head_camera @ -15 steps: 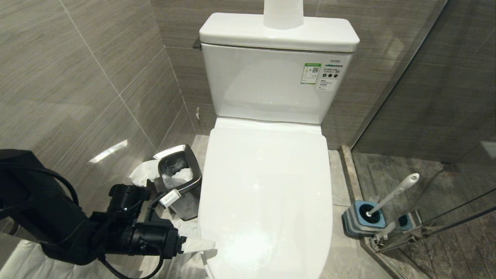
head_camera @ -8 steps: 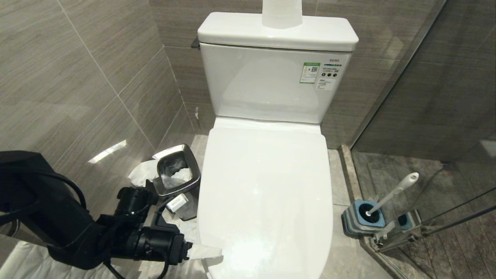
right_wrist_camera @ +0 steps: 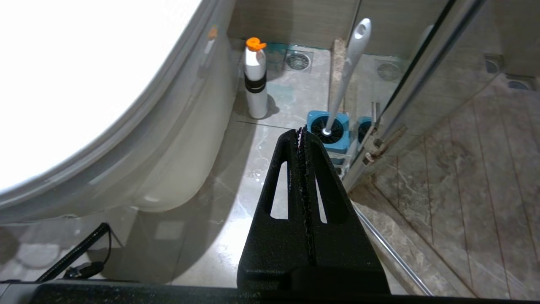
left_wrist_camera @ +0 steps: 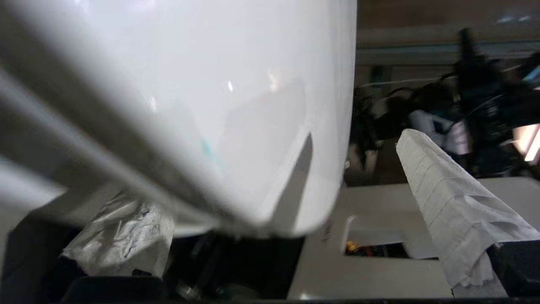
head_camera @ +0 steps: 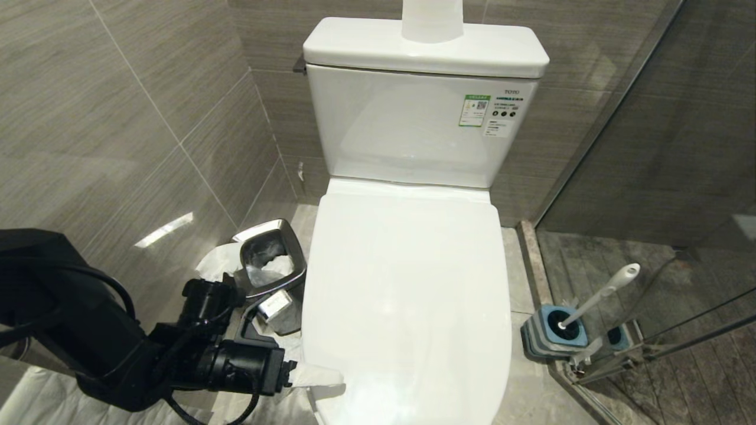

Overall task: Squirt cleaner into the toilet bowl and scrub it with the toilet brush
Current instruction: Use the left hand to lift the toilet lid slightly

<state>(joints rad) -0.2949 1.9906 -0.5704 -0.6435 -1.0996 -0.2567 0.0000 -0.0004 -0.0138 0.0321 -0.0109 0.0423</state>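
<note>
The toilet bowl [head_camera: 407,295] stands with its white lid nearly down, so the basin is hidden. My left gripper [head_camera: 322,378] is at the lid's front left corner, open wide. Its fingers [left_wrist_camera: 455,211] are wrapped in white paper, and the toilet's front edge [left_wrist_camera: 236,126] lies between them. The toilet brush [head_camera: 599,293] leans in its blue-and-grey holder [head_camera: 552,336] on the floor to the right of the toilet. A white cleaner bottle with an orange cap [right_wrist_camera: 256,84] stands beside the toilet base. My right gripper [right_wrist_camera: 301,133] hangs shut and empty above the floor, short of the holder [right_wrist_camera: 329,131].
A square steel bin [head_camera: 271,260] with paper in it stands close behind my left arm, by the tiled wall. A glass shower partition [head_camera: 649,177] and its metal rail [right_wrist_camera: 392,253] close off the right side. A white object [head_camera: 431,20] sits on the tank [head_camera: 413,124].
My left gripper has slid a little to the right, and its paper-wrapped finger reaches further over the lid's front left edge. The brush has not moved, but the lid has begun to rise slightly.
</note>
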